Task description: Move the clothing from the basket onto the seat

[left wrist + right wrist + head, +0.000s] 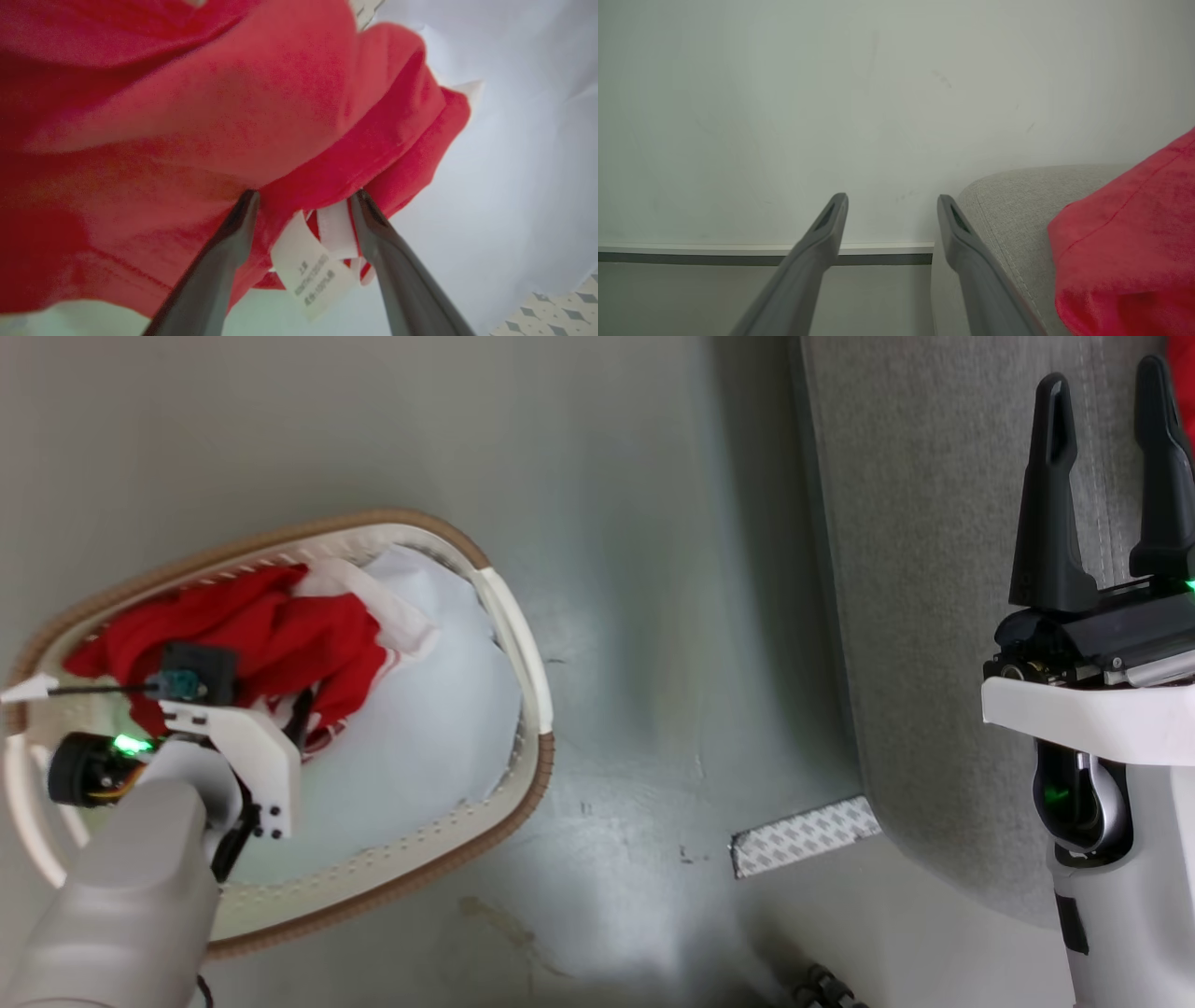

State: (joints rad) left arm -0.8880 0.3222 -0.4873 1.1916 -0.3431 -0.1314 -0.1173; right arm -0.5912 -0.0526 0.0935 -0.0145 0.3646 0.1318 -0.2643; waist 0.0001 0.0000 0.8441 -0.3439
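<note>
In the head view the basket (524,649) stands on the floor (653,523), left of the seat (934,569) and well apart from it. Crumpled red clothing (271,635) lies in its far left part, on a pale white pad (439,728). The left gripper (306,196) reaches down into the basket with its jaws spread wide, fingertips against the red fabric and a white tag (310,275) hanging between them. The right gripper (1104,378) hovers over the seat's edge, fingers apart and holding nothing. Another red garment (1125,242) lies on the seat beside it.
</note>
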